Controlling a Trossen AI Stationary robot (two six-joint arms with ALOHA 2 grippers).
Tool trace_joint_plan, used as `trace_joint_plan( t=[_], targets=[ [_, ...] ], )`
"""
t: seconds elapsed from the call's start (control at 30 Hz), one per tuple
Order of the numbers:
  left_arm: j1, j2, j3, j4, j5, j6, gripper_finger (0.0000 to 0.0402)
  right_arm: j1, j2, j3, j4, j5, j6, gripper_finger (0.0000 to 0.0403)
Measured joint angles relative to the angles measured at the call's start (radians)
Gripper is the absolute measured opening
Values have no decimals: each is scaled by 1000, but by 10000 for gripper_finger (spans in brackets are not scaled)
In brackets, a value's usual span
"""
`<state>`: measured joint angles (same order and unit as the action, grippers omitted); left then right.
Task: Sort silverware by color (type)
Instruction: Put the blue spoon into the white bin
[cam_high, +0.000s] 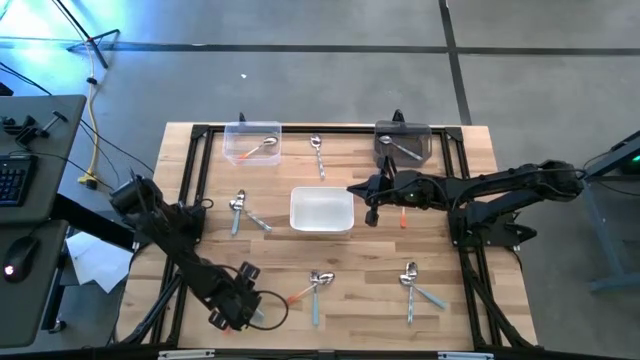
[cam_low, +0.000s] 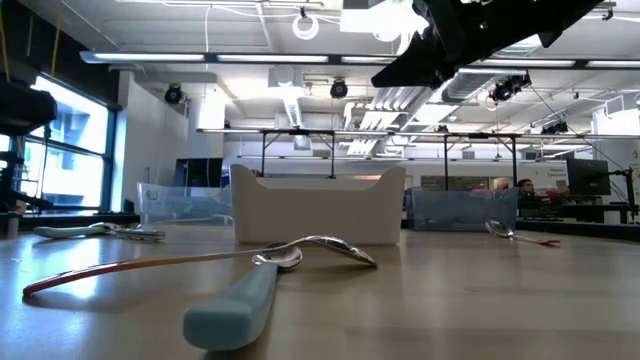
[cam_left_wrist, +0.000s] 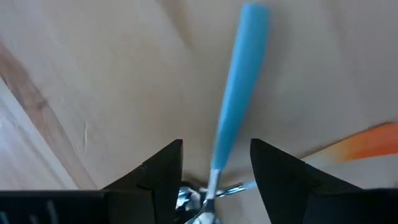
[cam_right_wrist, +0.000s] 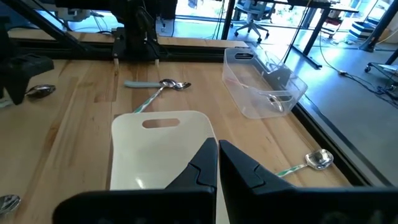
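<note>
My left gripper (cam_high: 243, 308) is low over the table's near left part and is part open over a light blue handled spoon (cam_left_wrist: 239, 81). The spoon's handle (cam_high: 263, 318) sticks out past the fingertips (cam_left_wrist: 216, 149). An orange handle (cam_left_wrist: 367, 142) lies on the wood just beyond it. My right gripper (cam_high: 372, 207) hangs shut and empty above the right rim of the white bin (cam_high: 321, 210), which shows below its fingers (cam_right_wrist: 217, 144). Other spoons lie on the table singly and in pairs, such as the orange and blue pair (cam_high: 315, 288) whose bowls overlap (cam_low: 320, 248). My left gripper has the blue spoon's bowl end (cam_left_wrist: 200, 198) far back between its two fingers. The shiny metal reaches from one finger to the other there, though the picture's lower edge cuts off part of it. The handle points forward along the fingers. The spoon is not lifted.
A clear bin (cam_high: 252, 143) at the far left holds an orange spoon and a darker bin (cam_high: 403, 145) at the far right holds a silver one. Loose spoons include a silver one (cam_high: 318, 152), a pair (cam_high: 240, 212), an orange one (cam_high: 401, 219) and a pair (cam_high: 412, 285). Black rails frame the table.
</note>
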<state>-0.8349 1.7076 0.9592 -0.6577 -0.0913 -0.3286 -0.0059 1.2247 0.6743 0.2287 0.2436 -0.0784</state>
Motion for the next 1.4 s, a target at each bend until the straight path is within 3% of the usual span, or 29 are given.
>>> trace_joint_plan(
  t=[0.3,0.8,1.17,1.4],
  targets=[
    [0,28,2,-38,-7,4,164,-1,0,0,25,0,-43,0],
    [-4,29,6,-32,-49,-7,10,-14,-2,0,63,2,-105,0],
    [41,29,221,-289,-53,63,8,-13,-2,0,72,2,-102,0],
    [214,28,317,-412,-89,250,8,-8,-2,0,72,1,-79,0]
  ],
)
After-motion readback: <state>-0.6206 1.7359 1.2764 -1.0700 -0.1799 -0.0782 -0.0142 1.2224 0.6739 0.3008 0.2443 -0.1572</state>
